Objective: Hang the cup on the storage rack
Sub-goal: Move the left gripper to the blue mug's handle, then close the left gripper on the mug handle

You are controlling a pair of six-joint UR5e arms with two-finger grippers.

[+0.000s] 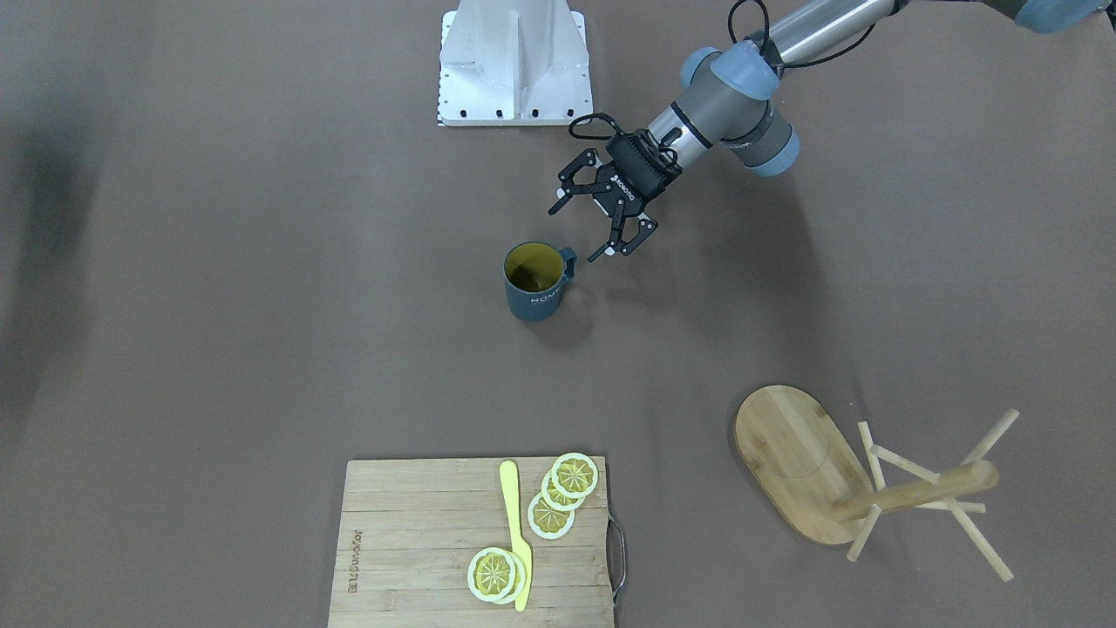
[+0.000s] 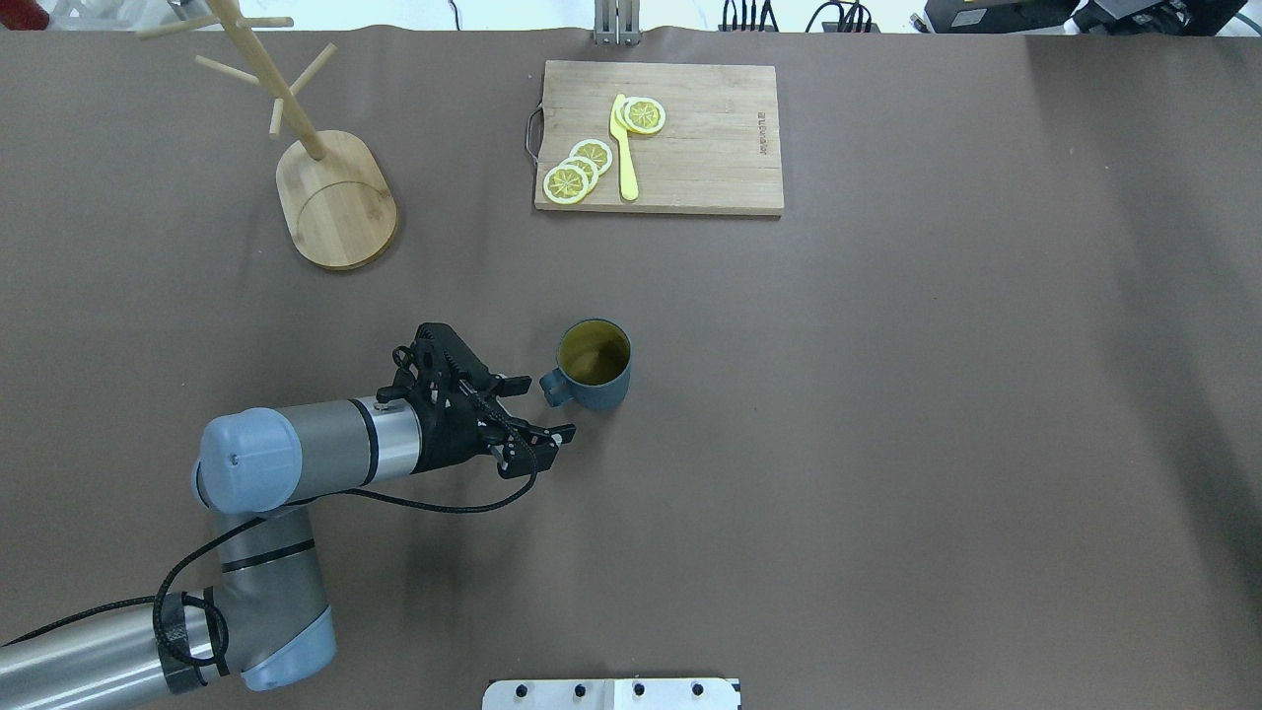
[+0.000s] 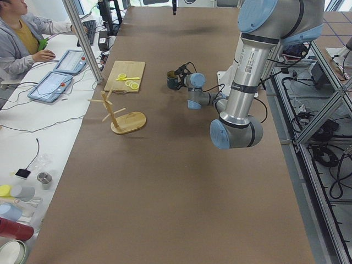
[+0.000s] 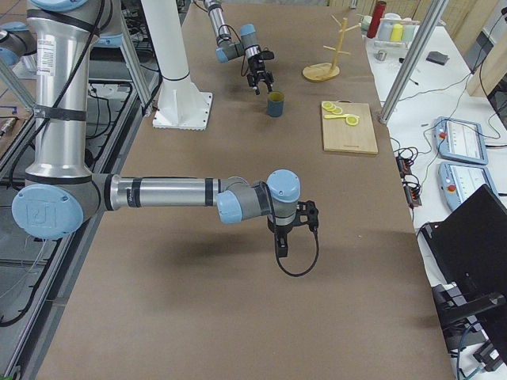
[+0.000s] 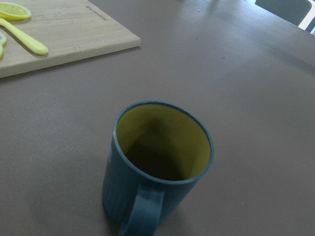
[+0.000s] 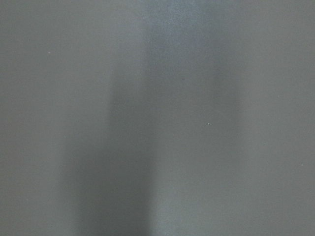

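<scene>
Left claw (image 2: 548, 407): wide open, empty, just beside cup (image 2: 592, 380) handle. Cup: upright on surface (image 2: 887, 444), well apart from storage rack (image 2: 340, 202). Right claw (image 4: 283, 247): wide open, empty. Risk: off-centre closing probably nudges or tips cup.

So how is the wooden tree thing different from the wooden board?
The storage rack stands upright, a post with pegs on an oval base; the cutting board lies flat and is rectangular. The rack's pegs are bare; the board carries lemon slices and a yellow knife. Both are light wood.
</scene>
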